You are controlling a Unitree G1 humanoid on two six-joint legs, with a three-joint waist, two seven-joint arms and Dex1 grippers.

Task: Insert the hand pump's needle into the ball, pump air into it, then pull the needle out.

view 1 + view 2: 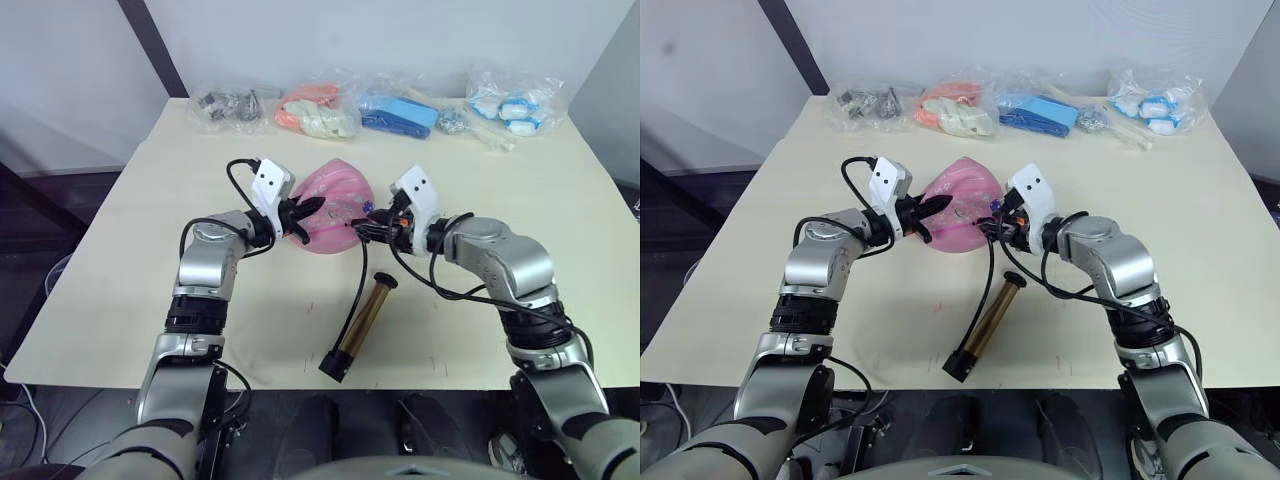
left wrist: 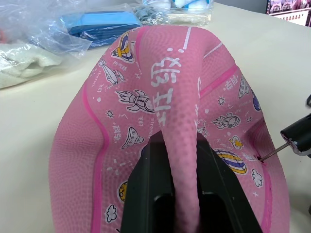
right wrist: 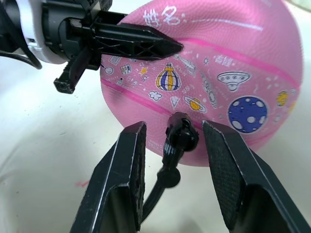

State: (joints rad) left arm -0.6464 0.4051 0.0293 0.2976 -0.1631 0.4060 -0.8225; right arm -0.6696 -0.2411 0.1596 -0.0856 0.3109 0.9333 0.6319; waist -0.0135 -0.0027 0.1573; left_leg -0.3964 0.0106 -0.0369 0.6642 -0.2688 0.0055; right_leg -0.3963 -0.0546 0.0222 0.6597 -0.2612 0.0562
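Observation:
The pink ball point(image 1: 335, 195) is held saggy and dented above the table between my two arms. My left gripper point(image 1: 305, 215) is shut on a raised fold of its skin point(image 2: 181, 97). The hand pump's gold barrel point(image 1: 362, 318) lies on the table near the front edge, and its black hose point(image 1: 352, 290) rises to my right gripper point(image 1: 368, 228). That gripper is open, its fingers point(image 3: 126, 160) standing either side of the hose's black end fitting point(image 3: 181, 136) with gaps showing. The thin needle point(image 2: 272, 152) has its tip at the ball's surface.
Clear bags line the table's far edge: metal parts point(image 1: 230, 105), orange-pink and white items point(image 1: 315, 108), blue pieces point(image 1: 400, 110), white and blue items point(image 1: 510, 100). Bare tabletop point(image 1: 130, 290) spreads to both sides of my arms.

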